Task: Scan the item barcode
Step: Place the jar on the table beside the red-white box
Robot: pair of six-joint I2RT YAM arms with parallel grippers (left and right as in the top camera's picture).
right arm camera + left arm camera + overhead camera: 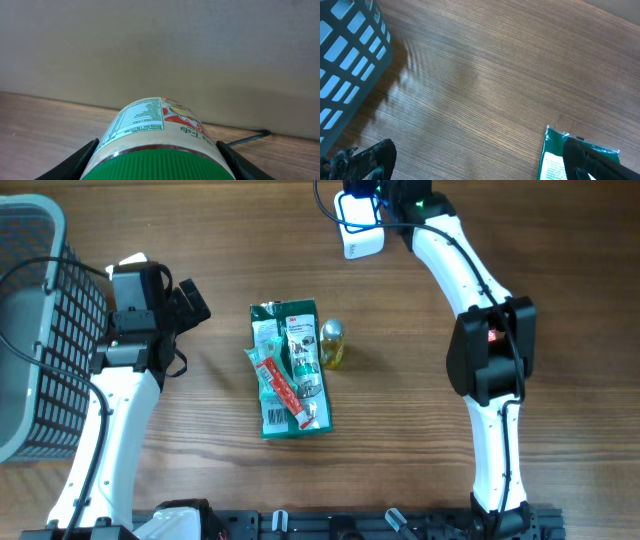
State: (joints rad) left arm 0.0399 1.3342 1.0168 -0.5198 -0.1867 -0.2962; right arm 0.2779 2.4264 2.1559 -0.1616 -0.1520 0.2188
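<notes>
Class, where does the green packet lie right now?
In the overhead view the green packet lies flat near the middle of the table, just right of the open left gripper, with a small yellow bottle beside its upper right edge.

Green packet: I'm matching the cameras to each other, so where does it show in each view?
Overhead: green packet lies mid-table, beside a small yellow bottle.
Left wrist: its top corner, bottom right, partly behind a finger.
Right wrist: not in it.
Shared landmark: the wooden table; the basket in overhead and left wrist.

We see matt grained wood table (pixel 400 430), plastic lattice basket (pixel 60 360), glossy packet (pixel 290 370), paper-labelled jar (pixel 150 120) with ribbed plastic lid (pixel 160 165)
</notes>
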